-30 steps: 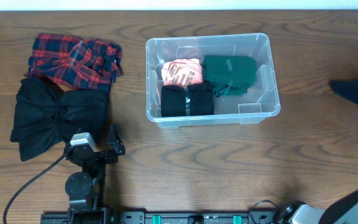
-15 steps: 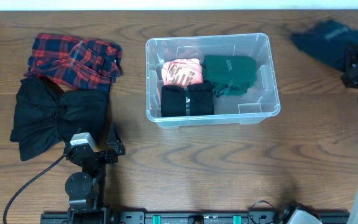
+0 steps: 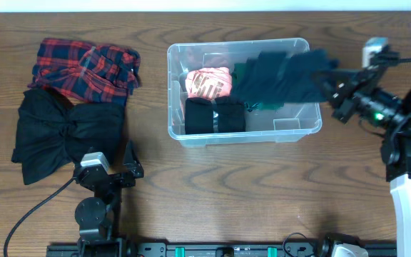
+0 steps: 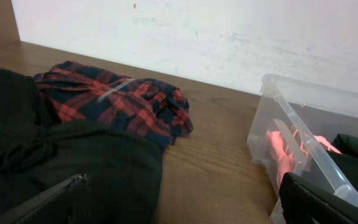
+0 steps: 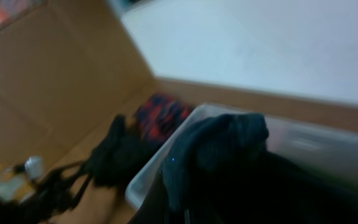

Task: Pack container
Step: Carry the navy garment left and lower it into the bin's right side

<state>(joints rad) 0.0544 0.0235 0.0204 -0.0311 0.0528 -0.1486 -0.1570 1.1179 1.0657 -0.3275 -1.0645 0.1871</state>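
A brown wooden table [image 3: 262, 185] is seen, on which three things are laid: a red-and-navy plaid garment [image 3: 88, 68] at the far left, a crumpled black garment [image 3: 59, 135] touching its near edge, and the clear container [image 3: 241, 138] near the middle, apart from both.

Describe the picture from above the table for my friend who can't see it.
The right gripper holds a dark blue cloth garment over the clear rectangular plastic container, which already holds a folded pink garment and a folded black garment. A red plaid shirt and a crumpled black garment lie on the brown wooden table to its left.
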